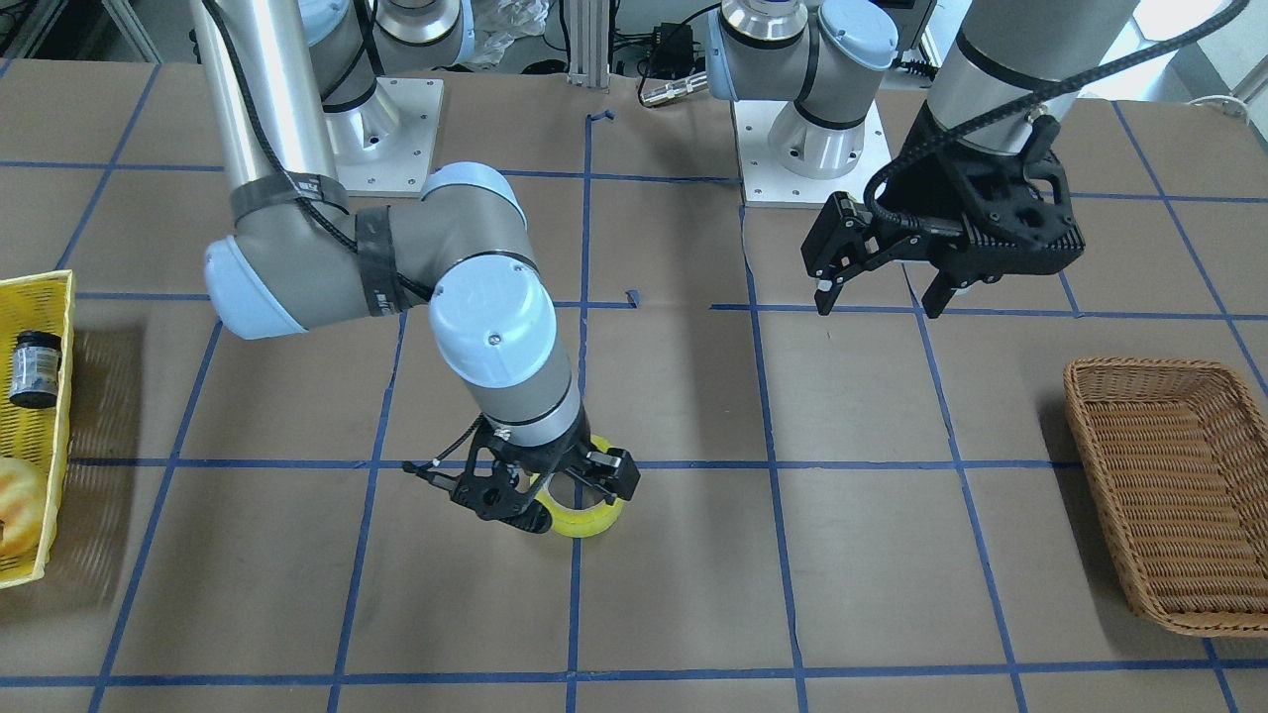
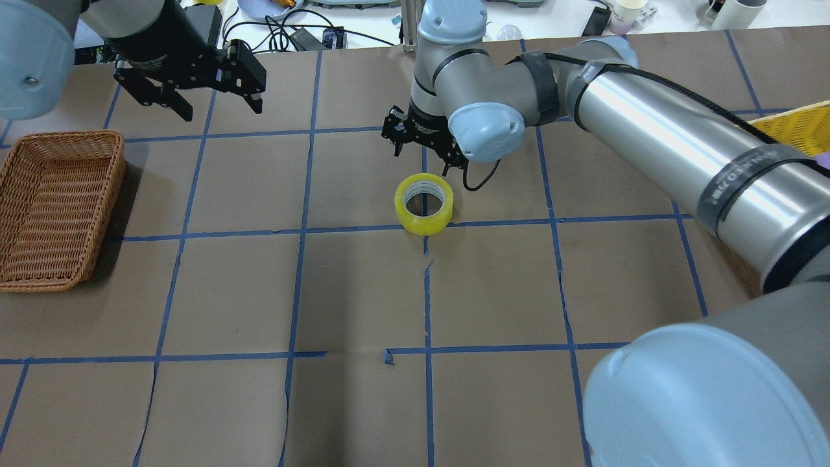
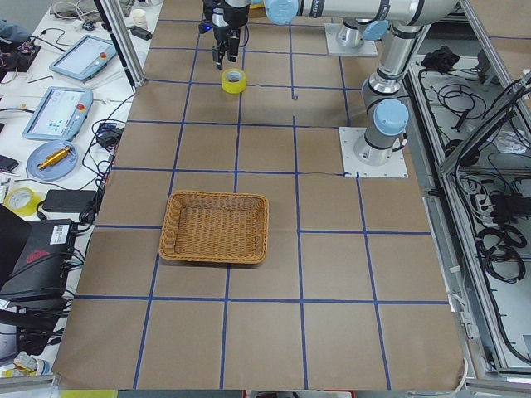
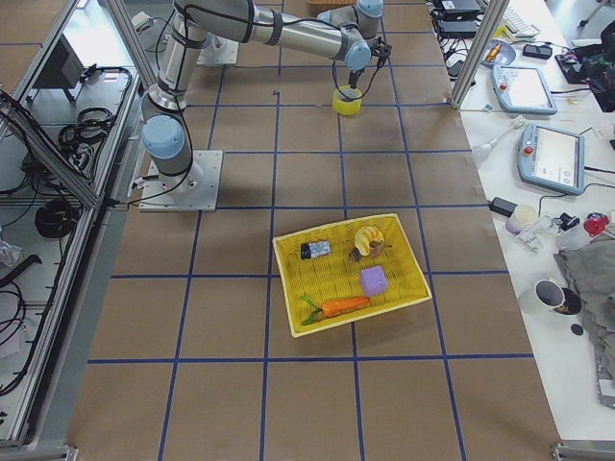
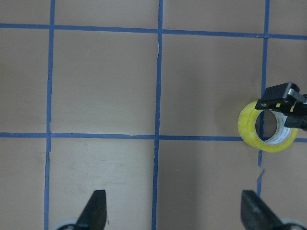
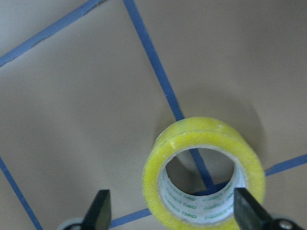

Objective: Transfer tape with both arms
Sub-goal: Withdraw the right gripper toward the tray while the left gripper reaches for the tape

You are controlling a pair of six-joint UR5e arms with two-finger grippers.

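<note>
Right pincer point(image 2: 423, 155) hangs released over the tape point(image 2: 424, 202), left pincer point(image 2: 220, 110) released, well apart

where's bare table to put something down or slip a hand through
Bare: the squares between the wicker basket and the tape, and the row of squares just robot-side of the tape. Crowded: around the tape, where the right gripper hangs open right by it.
</note>
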